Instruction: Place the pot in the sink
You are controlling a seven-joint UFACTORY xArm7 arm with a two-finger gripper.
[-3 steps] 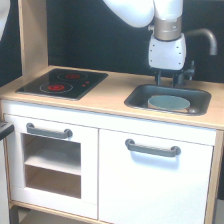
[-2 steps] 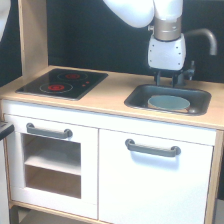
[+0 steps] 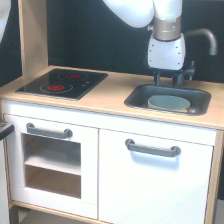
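The pot (image 3: 168, 103) sits inside the sink (image 3: 136, 98), a dark grey basin set into the wooden counter at the exterior view's right. Only the pot's round blue-grey top with a thin tan rim shows above the basin edge. My gripper (image 3: 167, 79) hangs just above the sink's back edge, behind the pot. Its two dark fingers (image 3: 157, 77) point down, spread apart, with nothing between them. The gripper is open and clear of the pot.
A black two-burner stovetop (image 3: 62, 83) with red rings lies on the counter at the exterior view's left. A grey faucet (image 3: 206, 37) curves behind the arm. Below are a cabinet door with a grey handle (image 3: 152, 148) and an oven door (image 3: 50, 160).
The arm and gripper have stayed still above the sink. The pot stays in the basin.
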